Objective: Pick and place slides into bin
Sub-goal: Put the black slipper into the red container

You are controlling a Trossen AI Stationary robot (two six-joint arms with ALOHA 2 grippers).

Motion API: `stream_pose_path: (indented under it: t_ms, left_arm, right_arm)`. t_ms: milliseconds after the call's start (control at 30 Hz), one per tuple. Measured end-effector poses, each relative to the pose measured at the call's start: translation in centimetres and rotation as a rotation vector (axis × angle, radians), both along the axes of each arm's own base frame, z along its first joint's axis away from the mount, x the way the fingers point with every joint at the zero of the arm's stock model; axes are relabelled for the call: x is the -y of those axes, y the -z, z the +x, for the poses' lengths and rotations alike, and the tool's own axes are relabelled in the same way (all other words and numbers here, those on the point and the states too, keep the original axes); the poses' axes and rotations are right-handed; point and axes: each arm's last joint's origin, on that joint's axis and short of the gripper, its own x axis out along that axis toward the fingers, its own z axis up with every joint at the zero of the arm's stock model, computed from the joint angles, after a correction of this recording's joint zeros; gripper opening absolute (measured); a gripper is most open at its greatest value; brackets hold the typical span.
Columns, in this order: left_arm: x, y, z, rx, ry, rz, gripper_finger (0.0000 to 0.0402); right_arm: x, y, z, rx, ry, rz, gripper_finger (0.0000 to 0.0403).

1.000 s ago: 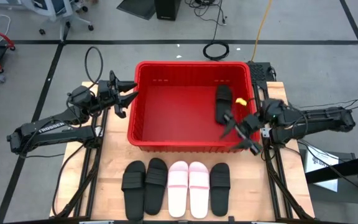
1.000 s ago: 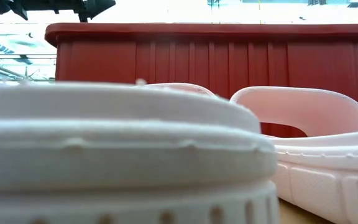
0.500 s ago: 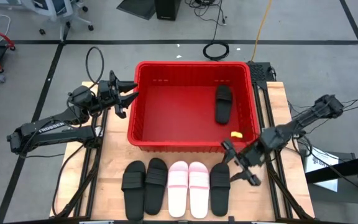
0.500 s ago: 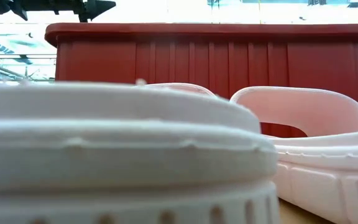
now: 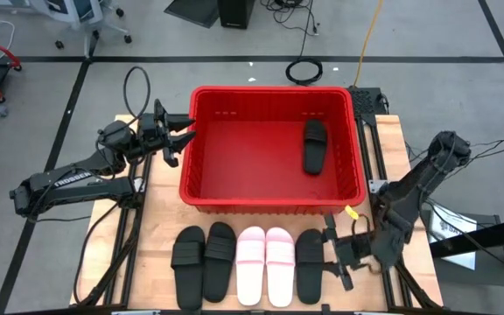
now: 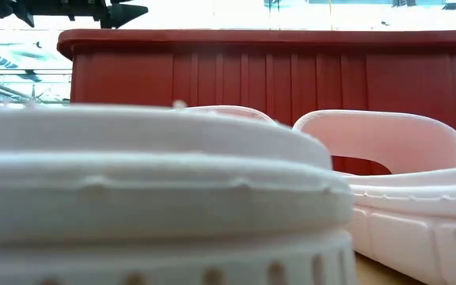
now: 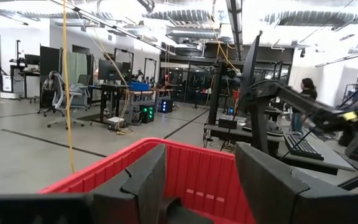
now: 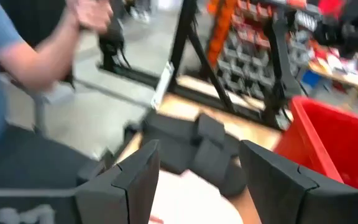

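Observation:
The red bin [image 5: 269, 197] stands in the middle of the table with one black slide [image 5: 315, 146] lying flat on its floor at the right. Five slides lie sole-down in a row near the table's front edge: two black [image 5: 204, 259], two pink [image 5: 265, 265], one black [image 5: 309, 265]. My right gripper [image 5: 332, 256] is open, just right of the rightmost black slide, pointing toward the row; the black slides [image 8: 194, 149] show ahead between its fingers. My left gripper [image 5: 185, 128] is open, above the bin's left rim [image 7: 166, 155].
The pink slides [image 6: 386, 158] fill the low view in front of the bin wall [image 6: 267, 75]. A person in a blue shirt [image 8: 5, 74] is beyond the table's near edge. Frame rails run along both table sides. Bare wood lies right of the slide row.
My right gripper has swung from over the bin's right part toward the table's near edge, sinking and turning until it points at the row of slides. Its fingers stay open. The black slide in the bin has not moved.

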Motion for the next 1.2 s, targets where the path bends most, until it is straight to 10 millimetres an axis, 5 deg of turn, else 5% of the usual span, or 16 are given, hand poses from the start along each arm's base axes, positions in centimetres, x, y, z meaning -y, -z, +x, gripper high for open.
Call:
stream_pose_path:
  t_ms: [233, 567, 967, 1200]
  left_arm:
    - [0.0, 0.2, 0.0, -0.017, 0.0, -0.009, 0.0198]
    - [0.0, 0.4, 0.1, -0.039, -0.001, -0.015, 0.0198]
    - [0.0, 0.5, 0.1, -0.047, -0.002, -0.019, 0.0198]
    - [0.0, 0.5, 0.1, -0.047, -0.003, -0.019, 0.0198]
  right_arm:
    - [-3.3, 0.7, 1.5, -0.23, 0.136, -0.174, 0.021]
    - [-6.1, 4.1, 3.5, -0.534, 0.218, -0.179, 0.021]
    - [-6.2, 9.2, 3.0, -0.904, 0.338, -0.174, 0.021]
    - [-5.6, 10.6, 2.9, -0.947, 0.452, -0.229, 0.021]
